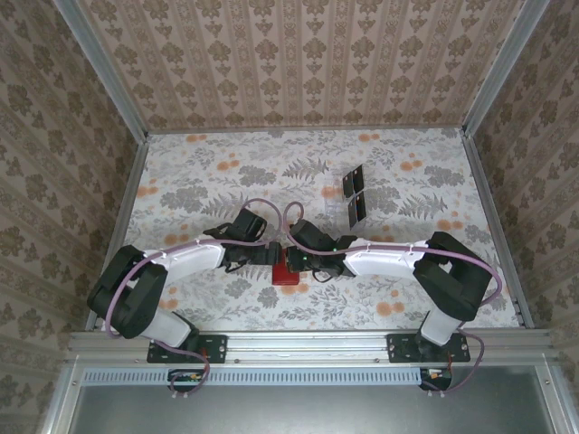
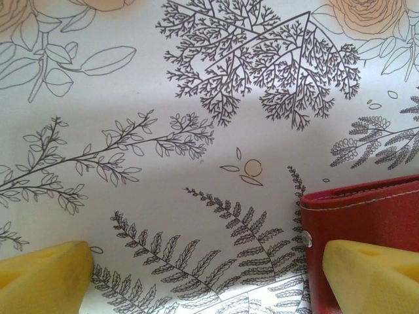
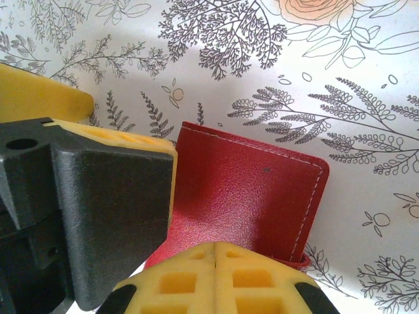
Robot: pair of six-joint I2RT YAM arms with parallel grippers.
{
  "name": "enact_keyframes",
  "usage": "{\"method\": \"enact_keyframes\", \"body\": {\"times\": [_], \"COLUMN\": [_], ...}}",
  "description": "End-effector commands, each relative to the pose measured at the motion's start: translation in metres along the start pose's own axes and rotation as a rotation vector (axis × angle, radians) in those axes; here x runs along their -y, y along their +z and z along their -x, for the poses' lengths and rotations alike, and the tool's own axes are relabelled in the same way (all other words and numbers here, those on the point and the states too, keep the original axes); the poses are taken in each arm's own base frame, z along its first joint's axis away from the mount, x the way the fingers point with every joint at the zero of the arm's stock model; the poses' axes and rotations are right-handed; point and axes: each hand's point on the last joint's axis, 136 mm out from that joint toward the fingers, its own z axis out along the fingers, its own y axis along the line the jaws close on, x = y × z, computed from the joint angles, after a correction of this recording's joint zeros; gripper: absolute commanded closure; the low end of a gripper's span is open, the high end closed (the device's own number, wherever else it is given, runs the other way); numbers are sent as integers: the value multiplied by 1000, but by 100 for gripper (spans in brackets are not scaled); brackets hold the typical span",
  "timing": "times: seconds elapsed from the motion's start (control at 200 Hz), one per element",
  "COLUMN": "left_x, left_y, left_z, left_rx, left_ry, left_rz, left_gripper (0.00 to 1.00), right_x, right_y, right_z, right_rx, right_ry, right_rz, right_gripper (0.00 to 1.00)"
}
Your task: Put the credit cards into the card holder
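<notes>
- Two pincers meet at the red card holder (image 1: 287, 273), which lies near the middle of the surface (image 1: 181, 181).
- Left pincer (image 2: 209, 281): the jaws are spread wide and grip nothing. One yellow finger (image 2: 370, 275) sits over the card holder's edge, just beside a small metal snap (image 2: 308, 241). The other finger is over bare surface.
- Right pincer (image 3: 216, 278): the yellow pads are pressed together over the card holder's near edge. From this angle I cannot tell whether they nip the red material or merely rest above it.
- Credit cards (image 1: 355, 208): thin, dark rectangles standing tilted at a clear rack (image 1: 333, 201). They are behind and to the right of the card holder, well apart from both pincers.
- Card holder: roughly square, with a pebbled red skin that looks like leather. Pale stitching runs along the rounded edges.
- Surface: a white sheet printed with grey ferns and orange flowers.
- Pads: yellow, with waffle-like recesses, mounted on black moulded fingers.
</notes>
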Motion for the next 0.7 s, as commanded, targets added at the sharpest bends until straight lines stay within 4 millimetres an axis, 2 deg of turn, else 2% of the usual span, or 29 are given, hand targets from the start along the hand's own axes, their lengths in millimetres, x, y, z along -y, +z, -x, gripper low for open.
{"method": "enact_keyframes", "body": {"times": [0.0,0.47,0.695], "left_x": [-1,1,2], "left_y": [2,7,9], "left_z": [-10,-13,-15], "left_rx": [-23,-28,-32], "left_ry": [-16,-19,-21], "left_rz": [-6,-8,-8], "left_gripper": [0,0,0], "right_x": [-6,2,0], "right_y": [4,22,15], "right_z": [-5,-15,-8], "right_rx": [-25,-52,-23], "right_ry": [-7,6,14], "right_rz": [14,-12,-7], "right_gripper": [100,100,100]}}
